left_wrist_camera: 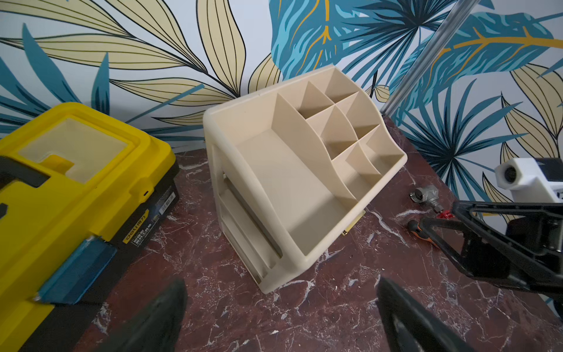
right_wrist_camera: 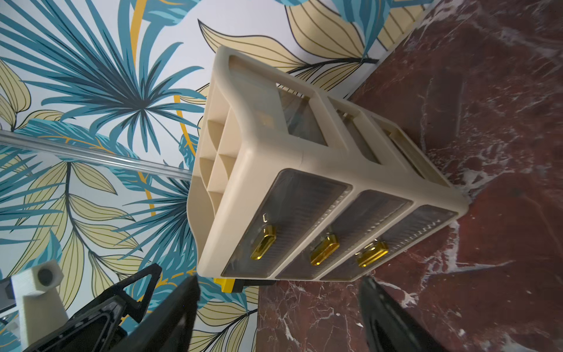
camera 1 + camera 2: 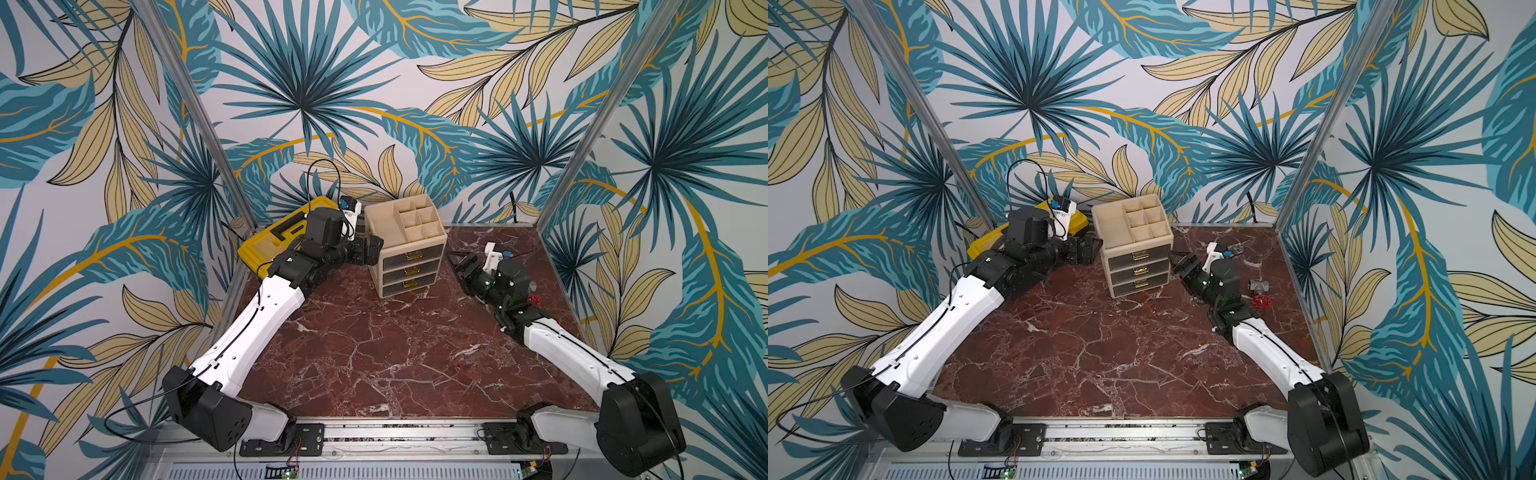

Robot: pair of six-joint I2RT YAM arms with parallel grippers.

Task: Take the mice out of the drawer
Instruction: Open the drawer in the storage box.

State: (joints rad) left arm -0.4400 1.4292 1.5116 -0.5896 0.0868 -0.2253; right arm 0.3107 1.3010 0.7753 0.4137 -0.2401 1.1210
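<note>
All of the work is left: the beige organizer [image 3: 409, 245] stands with its three drawers [image 2: 344, 231] shut. My left gripper [image 3: 371, 248] and right gripper [image 3: 459, 262] flank it, fingers apart and empty. No mice show; presumably they are inside.

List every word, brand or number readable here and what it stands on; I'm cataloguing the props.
"deli": yellow label on the black base of the toolbox; the characters after it are blurred.
Grey sticker beside it: print too small to read.
Drawer unit: no readable text.
</note>
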